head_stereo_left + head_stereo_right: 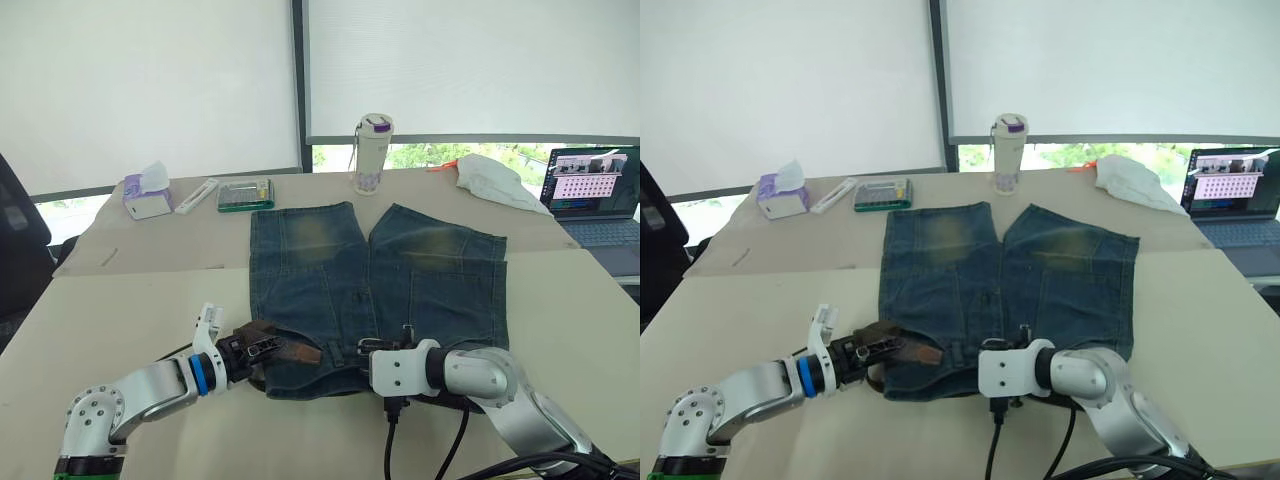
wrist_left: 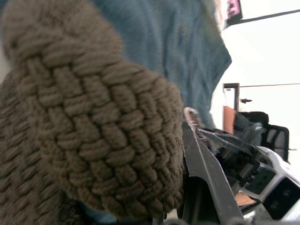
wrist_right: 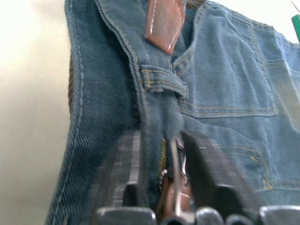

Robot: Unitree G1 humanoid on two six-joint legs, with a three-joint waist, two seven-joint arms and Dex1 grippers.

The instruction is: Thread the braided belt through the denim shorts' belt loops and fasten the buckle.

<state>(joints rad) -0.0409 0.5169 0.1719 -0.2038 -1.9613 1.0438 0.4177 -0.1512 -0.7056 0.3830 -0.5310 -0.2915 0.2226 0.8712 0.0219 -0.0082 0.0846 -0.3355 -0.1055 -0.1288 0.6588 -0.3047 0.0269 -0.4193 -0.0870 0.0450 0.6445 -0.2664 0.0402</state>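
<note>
Denim shorts (image 1: pixel 375 290) flat mid-bench, waistband at near edge. Left hand (image 1: pixel 252 350) clamps braided belt (image 1: pixel 285 347); right hand (image 3: pixel 161 180) is closing around belt buckle at waistband. Bench (image 1: pixel 130 320) bare left.

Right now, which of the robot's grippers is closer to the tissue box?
Left. The left gripper sits at the shorts' waistband on the same side as the tissue box; the right gripper is further along the waistband, away from it.
</note>
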